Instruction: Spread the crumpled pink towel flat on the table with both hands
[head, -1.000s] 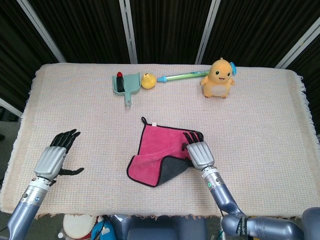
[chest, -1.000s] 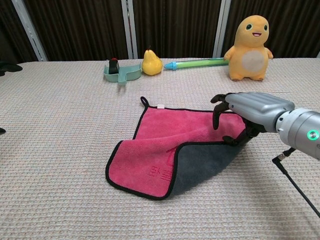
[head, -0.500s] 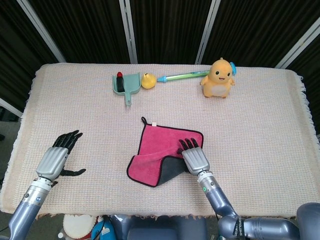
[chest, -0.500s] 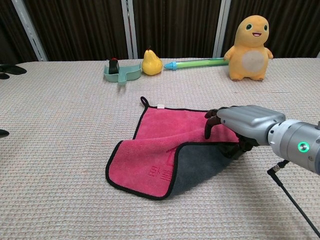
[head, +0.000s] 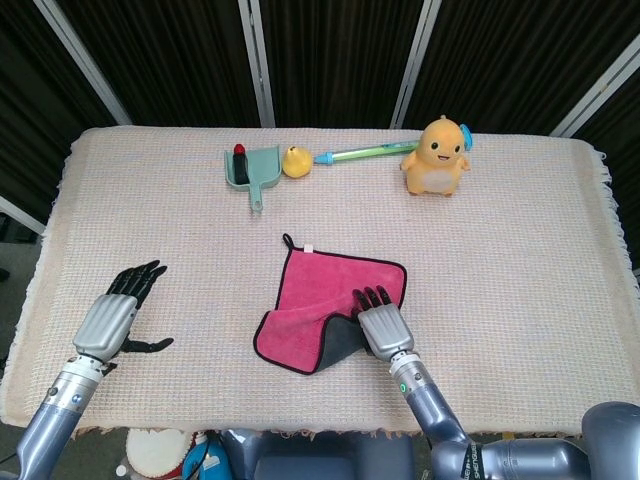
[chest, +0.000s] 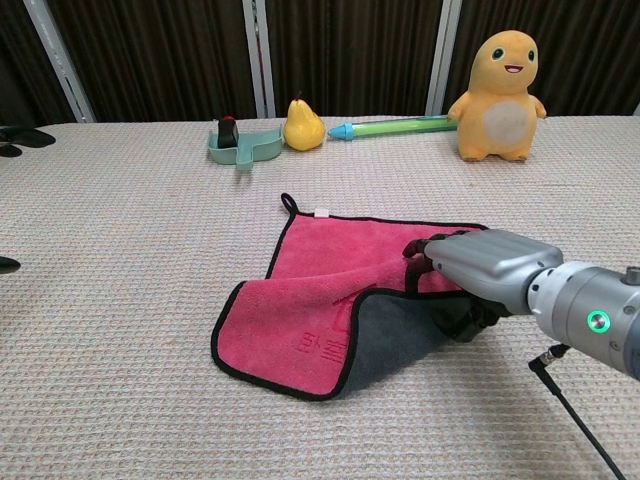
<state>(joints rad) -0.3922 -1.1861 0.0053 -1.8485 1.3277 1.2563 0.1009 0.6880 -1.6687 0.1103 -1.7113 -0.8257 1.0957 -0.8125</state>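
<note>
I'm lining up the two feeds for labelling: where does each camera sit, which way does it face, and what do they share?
Head view: high above the near table edge, looking steeply down on the whole table; shows the left hand and the right hand with their forearms.
Chest view: lower, but well above the table top, angled down, facing forward across the table toward the dark curtain; shows the right hand and wrist, with only dark fingertips at the left edge.
Shared: the pink towel with its gray folded corner, the orange plush toy, the green dustpan.
</note>
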